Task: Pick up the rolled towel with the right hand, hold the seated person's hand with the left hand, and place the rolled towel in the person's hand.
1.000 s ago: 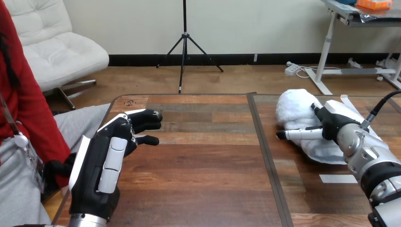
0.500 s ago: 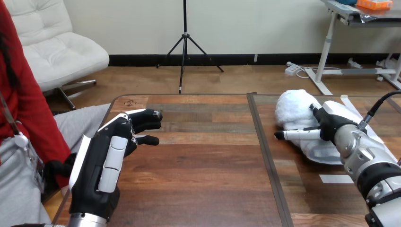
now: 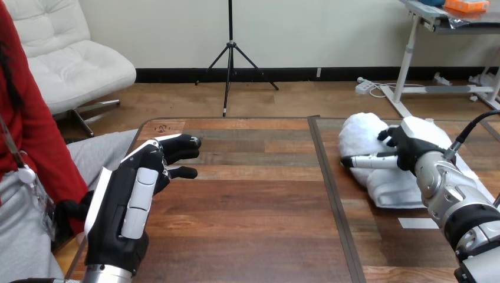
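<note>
We are on the first step: getting the towel (image 3: 368, 138). It lies on the right half of the table (image 3: 259, 206), near the far edge, with a flat white flap spread under it. Our right hand (image 3: 413, 147) is on it, with fingers hooked over the top and one long finger along the front. We think it is not yet gripping the towel, and the towel is not yet off the wood. Our left hand (image 3: 132, 200) hangs over the table's left edge, fingers loose and holding nothing. The person (image 3: 32, 141) sits just beside it. Next we should squeeze well and lift straight up, so the soft roll does not come undone. The table is smooth brown wood with a dark line (image 3: 330, 194) down the middle and a bit of white tape (image 3: 420, 223) near our right arm. Between our hands there is lots of bare wood to carry the towel across.
</note>
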{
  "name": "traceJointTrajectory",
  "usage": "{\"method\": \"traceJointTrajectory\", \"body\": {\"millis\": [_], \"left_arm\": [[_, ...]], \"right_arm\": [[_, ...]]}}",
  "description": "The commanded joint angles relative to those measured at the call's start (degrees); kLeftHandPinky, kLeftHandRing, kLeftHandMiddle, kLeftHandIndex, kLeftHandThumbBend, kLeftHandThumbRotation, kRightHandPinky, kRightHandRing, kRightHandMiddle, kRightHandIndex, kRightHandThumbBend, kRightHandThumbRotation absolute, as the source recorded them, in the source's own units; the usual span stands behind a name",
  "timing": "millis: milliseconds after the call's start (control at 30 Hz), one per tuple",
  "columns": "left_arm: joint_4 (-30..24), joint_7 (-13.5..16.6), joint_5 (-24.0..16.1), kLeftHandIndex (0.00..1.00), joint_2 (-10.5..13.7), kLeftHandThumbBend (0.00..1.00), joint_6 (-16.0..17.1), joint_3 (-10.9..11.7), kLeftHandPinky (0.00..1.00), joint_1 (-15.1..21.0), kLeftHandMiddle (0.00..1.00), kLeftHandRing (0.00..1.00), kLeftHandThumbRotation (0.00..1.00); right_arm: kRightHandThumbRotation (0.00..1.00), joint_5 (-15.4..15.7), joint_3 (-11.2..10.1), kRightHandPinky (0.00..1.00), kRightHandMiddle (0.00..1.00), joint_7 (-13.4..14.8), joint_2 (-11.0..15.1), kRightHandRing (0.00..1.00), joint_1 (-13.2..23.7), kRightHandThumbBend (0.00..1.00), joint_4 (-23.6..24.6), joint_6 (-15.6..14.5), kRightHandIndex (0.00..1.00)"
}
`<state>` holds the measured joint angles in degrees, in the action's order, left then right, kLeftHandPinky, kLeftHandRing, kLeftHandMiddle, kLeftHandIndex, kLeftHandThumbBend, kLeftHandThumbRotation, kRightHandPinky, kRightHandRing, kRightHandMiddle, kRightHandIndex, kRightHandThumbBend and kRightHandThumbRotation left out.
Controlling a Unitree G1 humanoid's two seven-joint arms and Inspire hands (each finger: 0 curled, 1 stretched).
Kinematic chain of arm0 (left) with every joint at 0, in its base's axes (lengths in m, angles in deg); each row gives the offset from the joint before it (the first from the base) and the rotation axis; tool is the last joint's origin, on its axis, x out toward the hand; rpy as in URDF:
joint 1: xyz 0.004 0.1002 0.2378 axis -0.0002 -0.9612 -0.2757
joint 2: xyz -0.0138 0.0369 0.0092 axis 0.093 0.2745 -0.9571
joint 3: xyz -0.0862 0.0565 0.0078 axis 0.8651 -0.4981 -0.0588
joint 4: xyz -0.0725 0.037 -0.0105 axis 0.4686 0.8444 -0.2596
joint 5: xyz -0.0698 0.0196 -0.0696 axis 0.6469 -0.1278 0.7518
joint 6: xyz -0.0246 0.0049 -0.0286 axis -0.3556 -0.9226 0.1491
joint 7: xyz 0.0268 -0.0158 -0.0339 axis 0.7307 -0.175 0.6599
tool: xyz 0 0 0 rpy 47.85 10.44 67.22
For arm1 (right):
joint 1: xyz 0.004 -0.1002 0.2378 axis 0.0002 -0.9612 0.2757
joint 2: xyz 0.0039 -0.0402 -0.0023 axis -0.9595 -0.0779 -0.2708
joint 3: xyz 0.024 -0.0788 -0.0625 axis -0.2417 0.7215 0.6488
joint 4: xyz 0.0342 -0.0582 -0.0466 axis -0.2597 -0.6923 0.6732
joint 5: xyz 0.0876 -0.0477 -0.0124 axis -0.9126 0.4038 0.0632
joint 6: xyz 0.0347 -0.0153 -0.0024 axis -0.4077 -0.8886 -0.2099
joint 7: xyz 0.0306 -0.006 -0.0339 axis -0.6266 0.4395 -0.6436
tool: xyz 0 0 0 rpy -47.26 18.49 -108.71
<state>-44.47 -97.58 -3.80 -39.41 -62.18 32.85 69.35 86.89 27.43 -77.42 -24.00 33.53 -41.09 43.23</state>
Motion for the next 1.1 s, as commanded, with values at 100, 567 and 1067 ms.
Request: {"method": "traceJointTrajectory", "body": {"millis": [100,567,1067], "left_arm": [[-2.91,0.24,0.99,0.63,-0.01,0.71,-0.12,0.91,0.63,1.76,0.72,0.74,1.0],[-2.56,0.19,1.4,0.62,-0.24,0.69,0.52,1.21,0.63,1.76,0.71,0.73,1.0],[-2.57,-0.06,1.4,0.61,0.05,0.68,0.95,1.66,0.64,1.57,0.72,0.74,1.0]], "right_arm": [[0.0,0.14,0.94,0.43,0.55,-0.43,-2.83,0.52,-5.2,0.77,-2.38,0.71,0.47],[0.0,0.29,1.09,0.42,0.54,1.29,-2.81,0.51,-6.25,0.75,-2.34,2.48,0.46],[0.0,0.26,0.99,0.43,0.53,1.5,-2.3,0.5,-7.12,0.75,-2.27,4.81,0.46]]}}
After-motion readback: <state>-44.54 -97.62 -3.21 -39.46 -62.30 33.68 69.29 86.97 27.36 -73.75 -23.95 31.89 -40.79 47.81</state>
